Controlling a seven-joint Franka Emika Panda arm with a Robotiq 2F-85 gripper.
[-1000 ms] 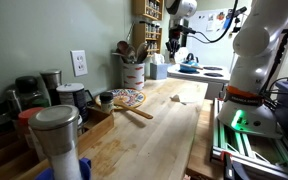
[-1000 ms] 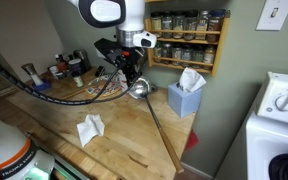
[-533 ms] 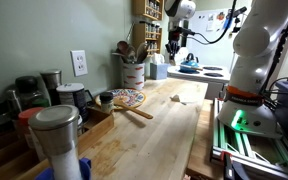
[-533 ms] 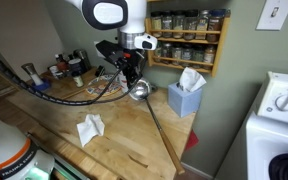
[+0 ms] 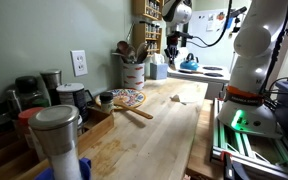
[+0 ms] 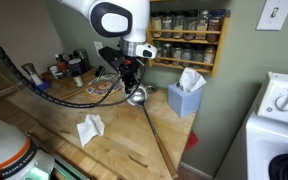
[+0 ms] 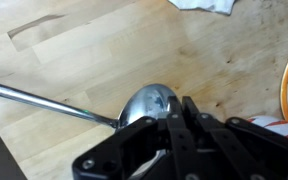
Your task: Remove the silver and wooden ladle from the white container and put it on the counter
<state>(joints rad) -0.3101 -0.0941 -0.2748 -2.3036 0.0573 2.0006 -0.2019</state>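
The ladle (image 7: 149, 102) is out and at the setting-down step: over the counter (image 6: 124, 145), well apart from the white container (image 5: 133, 73), my claw (image 6: 133, 82) grips its bowl's rim, bowl down; next, I judge, lower gently until the bowl rests on wood, then release

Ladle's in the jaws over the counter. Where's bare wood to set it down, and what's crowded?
Free: the wood between the crumpled napkin and the tissue box, just under the ladle; also the wide stretch of counter between the wooden spoon and the outer edge. Crowded: the wall side, around the white container, plate and canister.
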